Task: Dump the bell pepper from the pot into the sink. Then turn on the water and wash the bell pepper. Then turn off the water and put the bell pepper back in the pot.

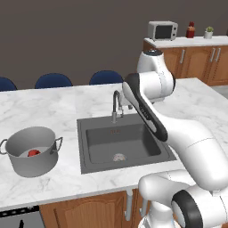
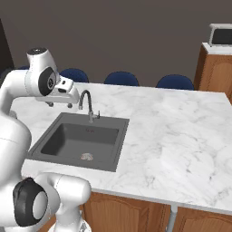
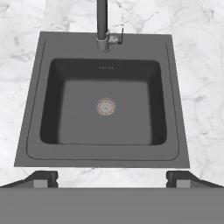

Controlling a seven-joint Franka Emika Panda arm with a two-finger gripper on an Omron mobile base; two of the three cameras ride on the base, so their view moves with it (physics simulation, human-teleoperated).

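End effector (image 3: 112, 178) spread wide, empty, above sink (image 3: 30, 131) — bell pepper (image 1: 33, 153) sits in pot (image 1: 33, 164) on counter (image 1: 53, 107).

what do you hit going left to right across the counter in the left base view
pot with the bell pepper inside → sink with the faucet at its back edge → robot arm

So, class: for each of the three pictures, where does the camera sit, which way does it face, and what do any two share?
Left base view: behind the arm's left, facing forward and down at the pot, bell pepper, sink and faucet; arm at lower right.
Right base view: behind the arm's right, same sink; arm at lower left.
Hand view: above the sink, looking down and tilted forward; open fingers at bottom.
All share sink, faucet and drain.
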